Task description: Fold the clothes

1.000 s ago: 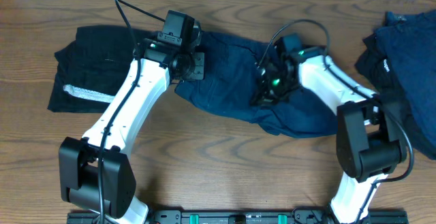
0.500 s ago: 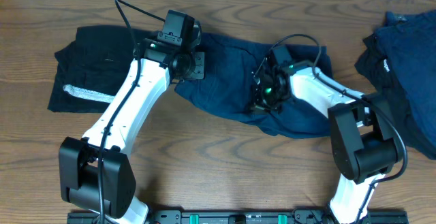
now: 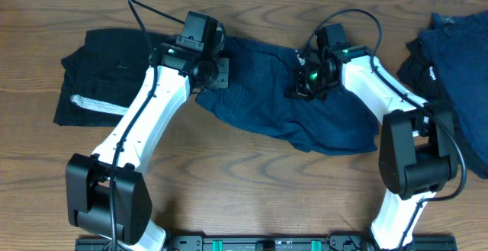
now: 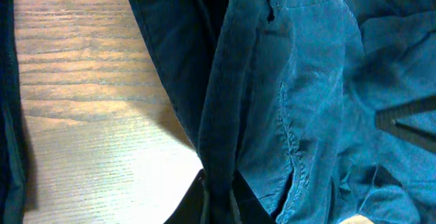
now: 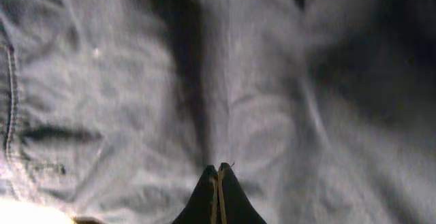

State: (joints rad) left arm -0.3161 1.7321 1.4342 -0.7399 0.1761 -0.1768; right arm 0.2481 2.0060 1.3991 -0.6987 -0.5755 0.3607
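A crumpled navy garment (image 3: 259, 91) lies across the middle of the table. My left gripper (image 3: 207, 83) is at its left edge. In the left wrist view that gripper (image 4: 218, 198) is shut on a fold of the navy cloth (image 4: 300, 81), with bare wood to its left. My right gripper (image 3: 300, 91) rests on the garment's upper middle. Its fingertips (image 5: 218, 173) are pressed together over the cloth (image 5: 272, 81), which looks grey there, and nothing shows between them. A black garment (image 3: 114, 64) with a whitish band (image 3: 95, 104) lies at far left.
More clothes are piled at the right edge: a navy piece (image 3: 457, 45) over a black one with a small white mark (image 3: 431, 73). Bare wooden table (image 3: 252, 182) runs along the front, between the two arm bases.
My right gripper first slid towards the front of the navy garment, then moved back and slightly right across it. The left arm has not moved.
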